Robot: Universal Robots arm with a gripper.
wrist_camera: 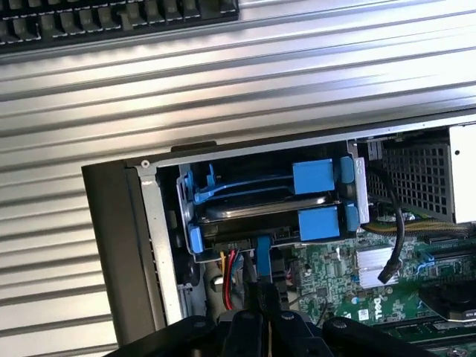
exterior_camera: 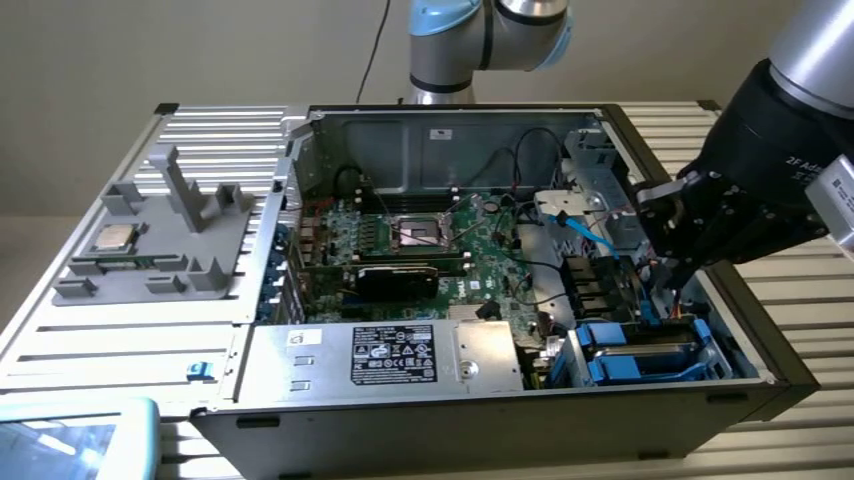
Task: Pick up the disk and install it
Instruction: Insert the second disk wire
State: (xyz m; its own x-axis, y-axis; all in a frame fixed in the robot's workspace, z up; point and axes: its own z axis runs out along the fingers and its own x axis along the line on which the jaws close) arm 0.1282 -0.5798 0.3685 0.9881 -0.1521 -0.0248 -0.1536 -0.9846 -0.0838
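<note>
Disk: silver-grey metal hard drive in blue plastic carrier (wrist_camera: 260, 208), seated in case's near-right bay.
Gripper: black fingers (wrist_camera: 266, 301) closed, empty, just beside it.
Progress: installation looks nearly complete.

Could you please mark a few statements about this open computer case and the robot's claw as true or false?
1. The claw hangs over the drive-bay corner of the case. True.
2. The claw's jaws are spread wide. False: they are shut.
3. The disk in its blue carrier sits inside the drive bay. True.
4. The disk lies on the grey fixture. False: a small square chip rests there.
5. The case's side is closed. False: it is open, showing the green motherboard.
</note>
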